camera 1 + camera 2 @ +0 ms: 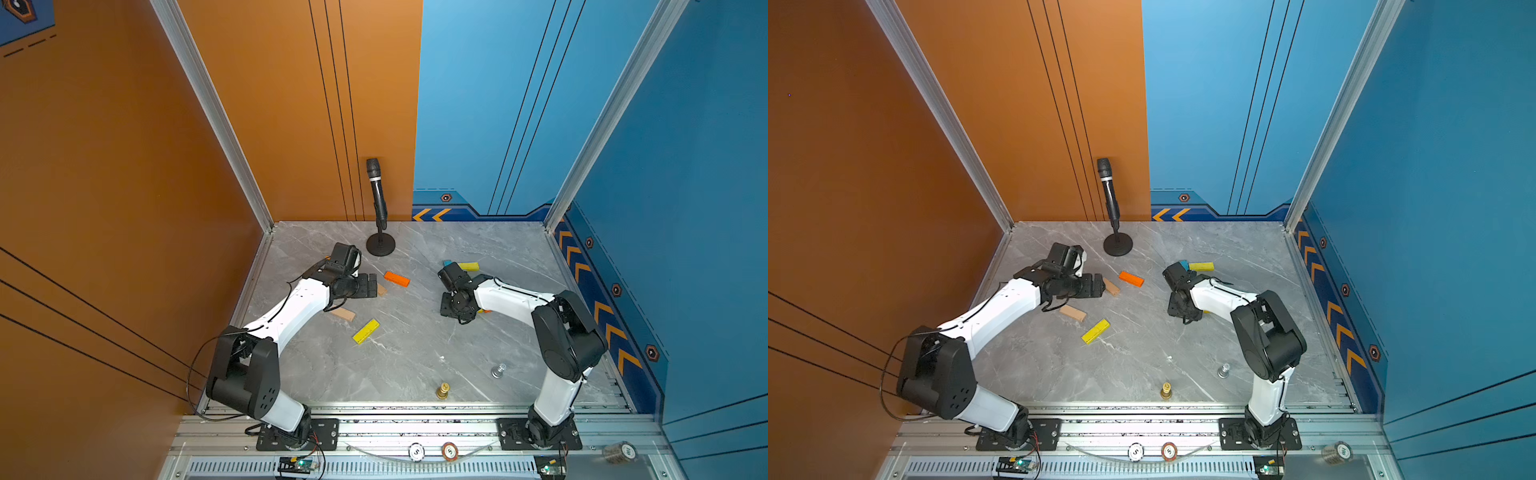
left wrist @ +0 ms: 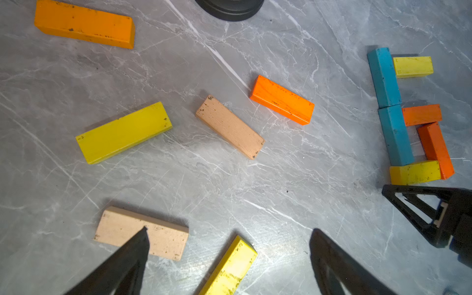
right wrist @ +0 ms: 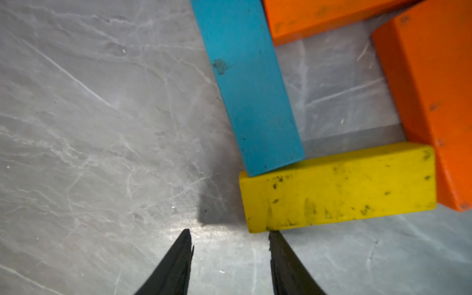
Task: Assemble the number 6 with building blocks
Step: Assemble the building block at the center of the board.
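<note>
Right gripper [image 3: 229, 233] part open, holding nothing; one fingertip [image 3: 275, 240] meets the base yellow block [image 3: 339, 186]. We count six blocks forming the 6 [image 2: 396, 135] under the right arm: two blue, two orange, two yellow, touching. Left gripper [image 2: 229, 229] gapes wide, empty, above a tan block [image 2: 166, 237] and a loose yellow block [image 2: 229, 265]. We see six loose blocks toward the left arm.

We note a grey marble-patterned desk [image 1: 415, 365], an orange wall [image 1: 104, 166], a blue wall [image 1: 685, 166], aluminium corner posts [image 1: 210, 104].
</note>
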### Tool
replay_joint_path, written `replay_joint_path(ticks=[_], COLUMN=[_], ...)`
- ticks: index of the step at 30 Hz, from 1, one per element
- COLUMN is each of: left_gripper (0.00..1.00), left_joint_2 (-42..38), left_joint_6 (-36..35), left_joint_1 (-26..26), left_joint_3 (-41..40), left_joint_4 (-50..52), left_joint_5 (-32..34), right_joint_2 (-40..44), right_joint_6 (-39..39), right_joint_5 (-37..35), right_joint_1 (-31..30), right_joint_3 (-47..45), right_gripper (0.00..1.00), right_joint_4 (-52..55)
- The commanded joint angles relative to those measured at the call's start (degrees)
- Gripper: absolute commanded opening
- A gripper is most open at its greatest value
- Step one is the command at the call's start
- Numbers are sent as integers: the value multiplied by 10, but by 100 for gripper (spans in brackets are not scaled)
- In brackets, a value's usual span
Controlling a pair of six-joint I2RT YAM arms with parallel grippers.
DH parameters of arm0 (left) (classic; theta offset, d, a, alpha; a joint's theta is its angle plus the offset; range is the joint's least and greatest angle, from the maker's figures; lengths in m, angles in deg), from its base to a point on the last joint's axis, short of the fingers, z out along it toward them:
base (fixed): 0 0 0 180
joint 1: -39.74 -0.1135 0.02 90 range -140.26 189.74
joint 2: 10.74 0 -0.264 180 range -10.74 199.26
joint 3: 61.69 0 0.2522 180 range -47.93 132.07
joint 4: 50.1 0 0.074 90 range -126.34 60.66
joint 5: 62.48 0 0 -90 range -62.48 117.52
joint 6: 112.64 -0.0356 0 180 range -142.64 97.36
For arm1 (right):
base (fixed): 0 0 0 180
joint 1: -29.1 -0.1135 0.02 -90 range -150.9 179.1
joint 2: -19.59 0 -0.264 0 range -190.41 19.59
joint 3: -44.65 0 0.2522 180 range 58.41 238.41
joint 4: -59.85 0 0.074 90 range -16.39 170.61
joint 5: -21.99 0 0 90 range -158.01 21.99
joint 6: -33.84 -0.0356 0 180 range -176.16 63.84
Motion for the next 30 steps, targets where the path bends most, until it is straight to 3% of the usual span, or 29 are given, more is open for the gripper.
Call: replay_joint_path(ticks=[1,9,16,30], left_gripper=[98,98,98,98], left_joint_2=[4,4,5,8], left_joint_6=[-9,-9,-8,-10], left_joint_1=[3,3,3,4], left_joint_3=[21,21,22,23], left_joint_4=[1,1,1,1], left_joint_5=[6,4,1,2], right_joint_2=[42,133,132,63], right_joint_6=[16,38,15,19], right_joint_5=[-2,3,84,130], right_joint_1=[9,119,222,278], right_joint_3=[19,11,-50,-53], right_gripper=[50,51,51,51], right_joint_4=[24,41,-30,-69])
